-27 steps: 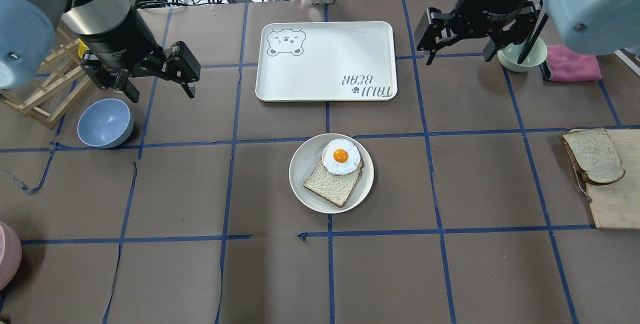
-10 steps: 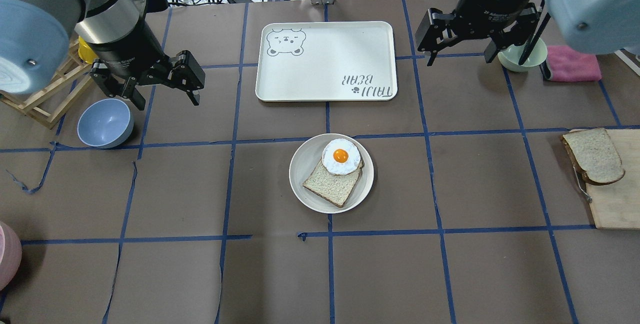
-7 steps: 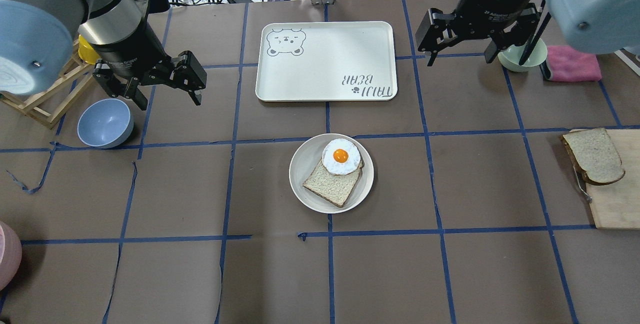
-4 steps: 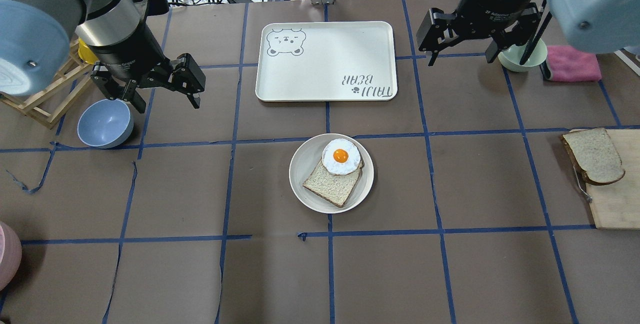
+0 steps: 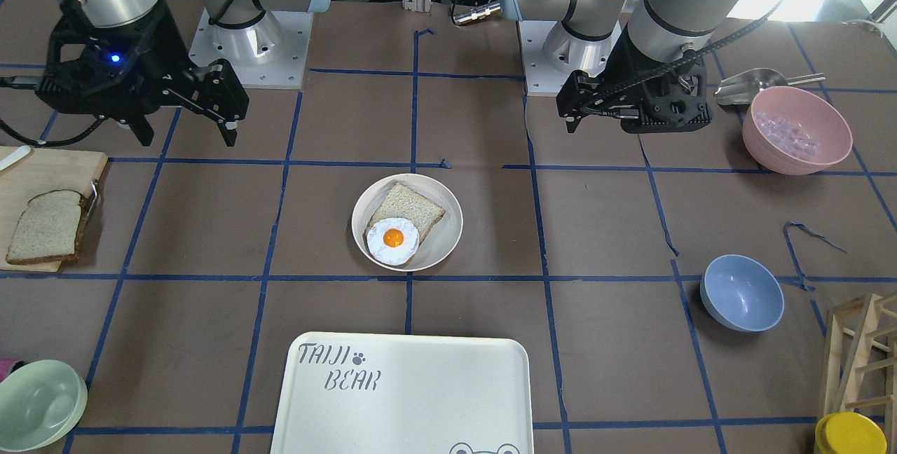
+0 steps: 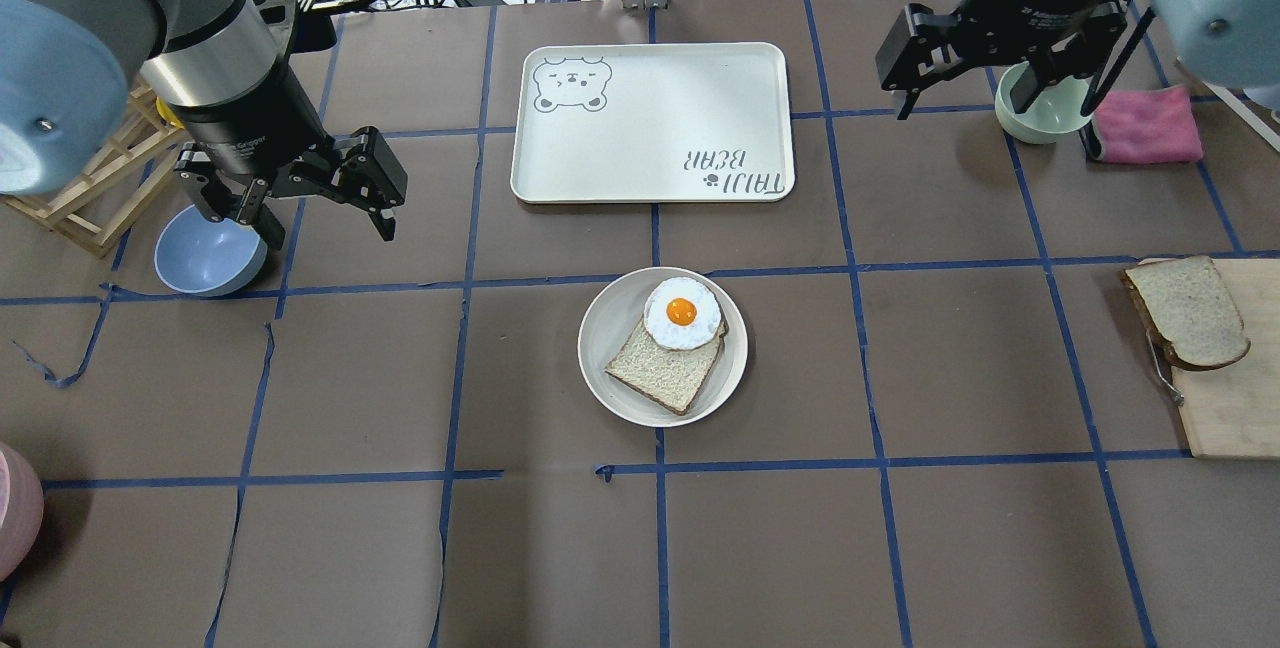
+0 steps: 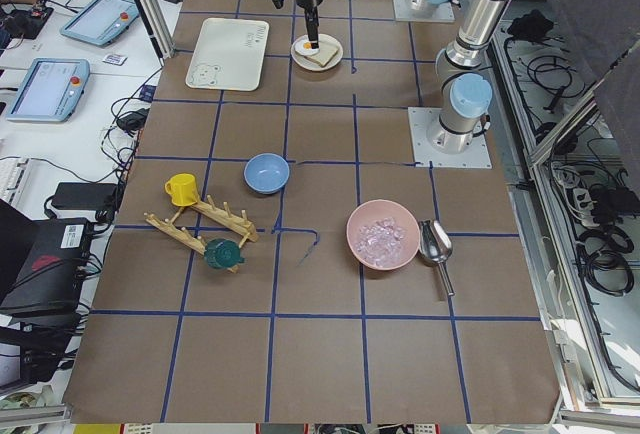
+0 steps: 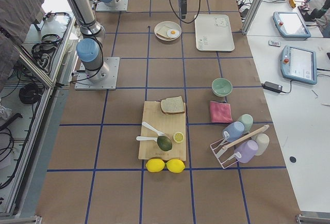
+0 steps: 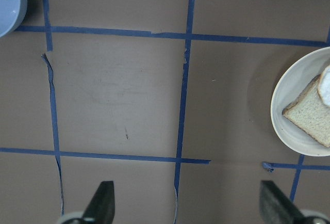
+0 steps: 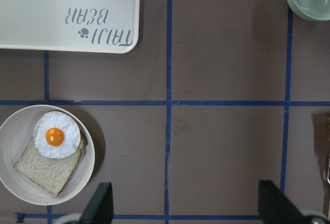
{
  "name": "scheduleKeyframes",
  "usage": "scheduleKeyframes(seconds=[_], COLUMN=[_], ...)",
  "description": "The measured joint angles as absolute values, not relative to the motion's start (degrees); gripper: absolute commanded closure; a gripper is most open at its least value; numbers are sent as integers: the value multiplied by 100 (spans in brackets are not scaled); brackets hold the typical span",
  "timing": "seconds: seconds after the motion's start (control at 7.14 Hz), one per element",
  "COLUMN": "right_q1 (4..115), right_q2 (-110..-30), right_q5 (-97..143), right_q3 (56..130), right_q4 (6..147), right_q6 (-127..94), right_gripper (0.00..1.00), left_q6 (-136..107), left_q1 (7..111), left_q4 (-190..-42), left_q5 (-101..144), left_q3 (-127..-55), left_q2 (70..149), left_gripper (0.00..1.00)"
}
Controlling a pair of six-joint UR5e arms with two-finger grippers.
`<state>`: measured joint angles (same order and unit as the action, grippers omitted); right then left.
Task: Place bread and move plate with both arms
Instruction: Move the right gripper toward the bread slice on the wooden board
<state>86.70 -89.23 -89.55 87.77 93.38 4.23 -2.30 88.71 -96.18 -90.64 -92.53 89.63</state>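
The bread lies on a wooden cutting board at the table's right edge; it also shows in the front view. The plate sits mid-table and holds another slice with a fried egg on top. It also shows in the front view and both wrist views. My left gripper hovers open and empty, far left of the plate. My right gripper hovers open and empty at the back right, above bare table.
A white TAIJI BEAR tray lies behind the plate. A blue bowl and a wooden rack are at the back left. A green bowl and a pink cloth are at the back right. A pink bowl stands near my left side.
My right gripper has moved to the right. My left gripper has shifted slightly nearer and turned a little. Both stay open; bread and plate have not moved.
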Motion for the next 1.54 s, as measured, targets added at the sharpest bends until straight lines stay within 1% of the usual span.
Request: scheduleKeyframes(seconds=[0.28,0.56,0.7,0.84,0.98,1.12,1.4,1.54], right_q1=[7936,6723,6078,5535,5091,4741,4314,4255], right_q2=[-8886,-8746,-8552,-8316,-8019,-7735,-7183,-6995], right_q5=[-8949,-8906,-8880,-8855,-8839,-8830,-8825,-8820], right_q3=[8885,9441,9785,10036,10186,10248,10291,10306], right_q4=[9340,9716,10052,10252,10435,10586,10878,11097], right_q6=[1320,2406,2974,3498,4006,4280,4428,4433], right_gripper=[0,0,0,3,12,14,30,30], left_q6=[-236,-241,-274,-342,-405,-431,-444,-436], left_q1=[8871,8870,8869,8868,8869,8873,8874,8875], left_q4=[-9644,-9606,-9586,-9570,-9562,-9559,-9557,-9560], left_q5=[-9050,-9023,-9015,-9011,-9016,-9029,-9016,-9006], left_q3=[-9254,-9255,-9255,-9254,-9252,-9253,-9250,-9249], left_q2=[8964,8989,8998,9009,9020,9029,9039,9034], left_gripper=[0,0,0,0,0,0,0,0])
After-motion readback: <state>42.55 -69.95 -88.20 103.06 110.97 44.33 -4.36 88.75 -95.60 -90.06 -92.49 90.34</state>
